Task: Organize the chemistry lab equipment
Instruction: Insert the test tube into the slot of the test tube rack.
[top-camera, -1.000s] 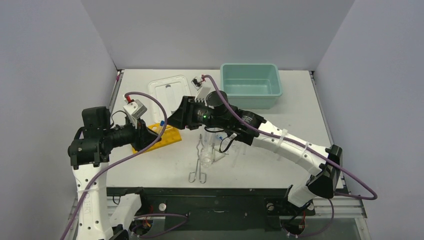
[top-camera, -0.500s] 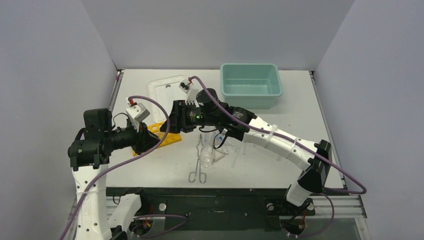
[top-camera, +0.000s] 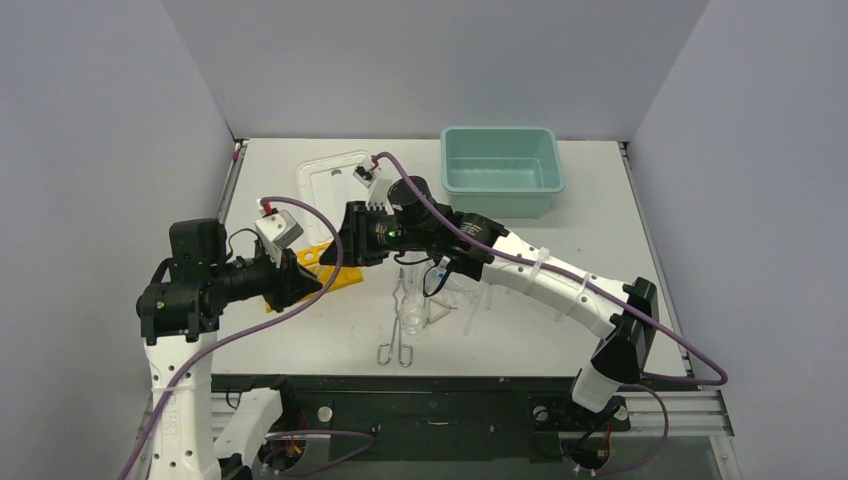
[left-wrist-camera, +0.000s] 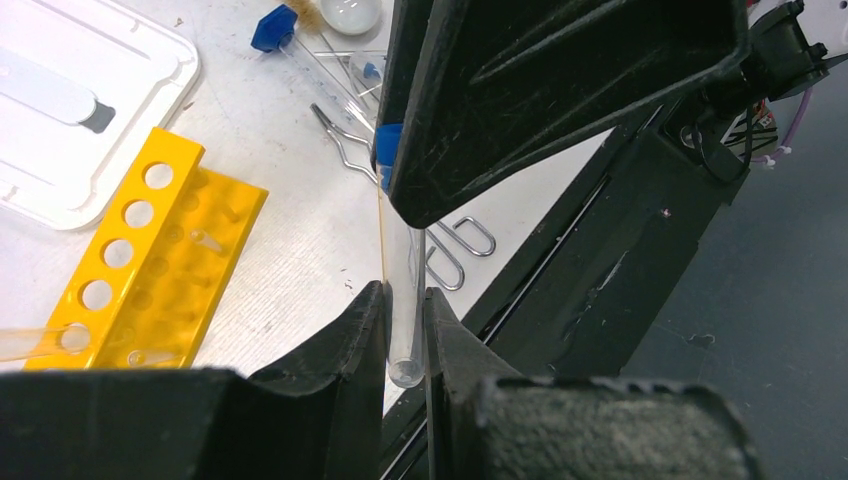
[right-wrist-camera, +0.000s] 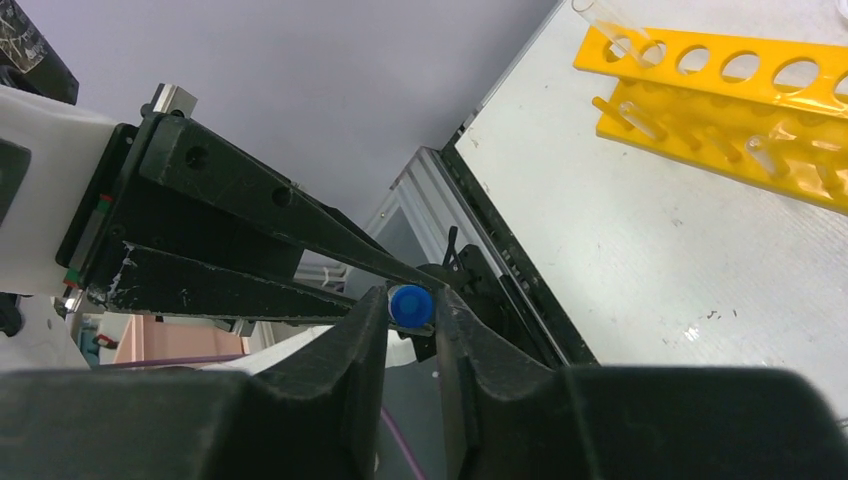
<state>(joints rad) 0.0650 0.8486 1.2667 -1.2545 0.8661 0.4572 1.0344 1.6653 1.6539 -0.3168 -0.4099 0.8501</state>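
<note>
- Two arms meet over the left part of the counter (top-camera: 600, 220), both on the same blue-capped vial (left-wrist-camera: 398, 250).
- Left gripper (left-wrist-camera: 403, 300): its fingers are clamped shut on the lower end of the clear tube, and the rounded bottom pokes out just past them.
- Right gripper (right-wrist-camera: 411, 295): its fingers sit snug on either side of the vial's blue cap (right-wrist-camera: 408, 307), so it looks like a pinch on the cap end.
- So the vial is strung between the two grippers, off the counter, just beside the yellow rack (top-camera: 335, 268) in the top view.
- The rack lies flat, with one clear tube (right-wrist-camera: 600, 15) stuck through an end hole.
- A measuring cylinder with a blue foot lies loose on the counter near the round dish (left-wrist-camera: 350, 12), and the metal tongs (top-camera: 397, 335) are closer to the near edge.
- White lid (top-camera: 335, 175) is behind the rack, and the teal tub (top-camera: 500, 170) is at the back, well apart from the rest.
</note>
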